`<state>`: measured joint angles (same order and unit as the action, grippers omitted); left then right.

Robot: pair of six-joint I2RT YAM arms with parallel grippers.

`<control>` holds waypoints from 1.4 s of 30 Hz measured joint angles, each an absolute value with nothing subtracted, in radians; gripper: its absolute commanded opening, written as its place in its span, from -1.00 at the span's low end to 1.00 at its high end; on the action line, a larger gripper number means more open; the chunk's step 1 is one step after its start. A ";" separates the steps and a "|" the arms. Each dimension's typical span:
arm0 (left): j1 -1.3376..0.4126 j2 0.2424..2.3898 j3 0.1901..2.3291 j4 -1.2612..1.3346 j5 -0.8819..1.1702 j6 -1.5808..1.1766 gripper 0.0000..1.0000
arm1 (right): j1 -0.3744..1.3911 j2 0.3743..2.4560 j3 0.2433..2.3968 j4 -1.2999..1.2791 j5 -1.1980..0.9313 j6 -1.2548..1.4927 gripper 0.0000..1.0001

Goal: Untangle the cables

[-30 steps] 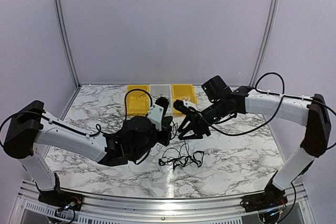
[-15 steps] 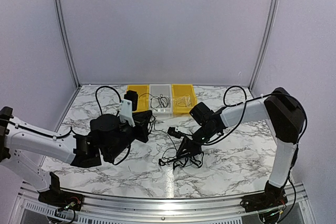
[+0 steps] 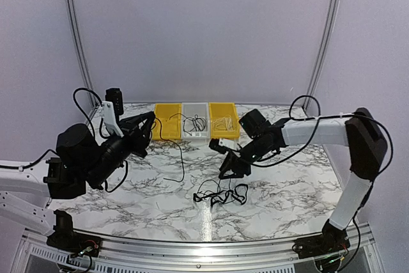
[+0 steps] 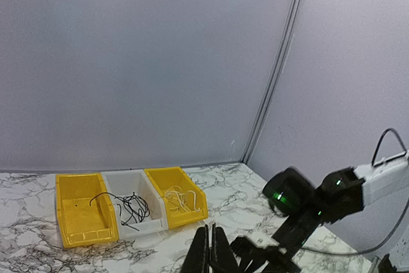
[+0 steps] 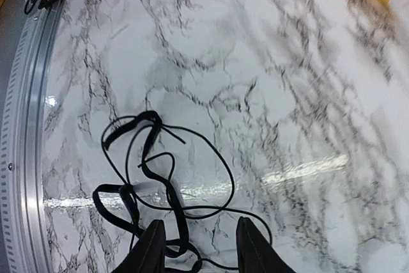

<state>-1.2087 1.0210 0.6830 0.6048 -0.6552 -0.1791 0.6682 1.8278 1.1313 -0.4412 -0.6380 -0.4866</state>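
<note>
Black cables (image 3: pixel 221 193) are left in a loose tangle on the marble table (image 3: pixel 287 187), well in front of the white bin (image 3: pixel 195 137). One separate cable (image 3: pixel 183 165) is pinched in the fully closed left gripper (image 3: pixel 151 117), raised left of the bin, and hangs down. The right gripper (image 5: pixel 201 225) is held partly open just above the tangle, with nothing gripped.

Both arms wear white shells between chunky black joints. The left arm (image 3: pixel 25 180) has a thick black cable (image 3: pixel 80 94) looping at twelve o'clock above its wrist; the right arm (image 3: pixel 319 131) has one arching over its forearm. The left hand (image 3: pixel 151 117) and right hand (image 3: pixel 229 169) are black and slim-fingered. Green lights (image 4: pixel 276 195) dot the right wrist.
</note>
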 measured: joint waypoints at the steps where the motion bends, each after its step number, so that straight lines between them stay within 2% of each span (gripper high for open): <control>1: -1.209 1.023 0.675 0.591 -0.645 -0.185 -1.00 | 0.669 1.775 1.134 -0.452 -0.632 -0.495 -0.16; 6: -1.203 1.081 0.655 0.541 -0.551 -0.230 -1.00 | 0.722 1.513 1.206 -0.472 -0.567 -0.568 -0.10; 10: -1.203 1.168 0.659 0.526 -0.456 -0.276 -1.00 | 0.827 1.400 1.256 -0.465 -0.517 -0.632 -0.11; 22: -1.203 1.343 0.749 0.503 -0.269 -0.363 -1.00 | 1.033 1.432 1.264 -0.508 -0.413 -0.766 -0.14; 27: -1.203 1.360 0.759 0.503 -0.252 -0.379 -1.00 | 1.046 1.433 1.264 -0.503 -0.397 -0.768 -0.32; 31: -1.203 1.367 0.765 0.503 -0.244 -0.383 -1.00 | 1.046 1.444 1.265 -0.489 -0.395 -0.752 -0.97; 38: -1.192 1.349 0.772 0.484 -0.264 -0.360 -1.00 | 1.046 1.467 1.243 -0.484 -0.400 -0.755 -1.00; 42: -1.160 1.271 0.793 0.406 -0.326 -0.307 -1.00 | 1.046 1.419 1.146 -0.481 -0.403 -0.761 -1.00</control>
<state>-1.1599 1.2705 0.7929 0.4057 -0.3256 -0.3065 1.0462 1.4189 1.1458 -0.4808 -0.4026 -0.7609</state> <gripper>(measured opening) 0.021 0.021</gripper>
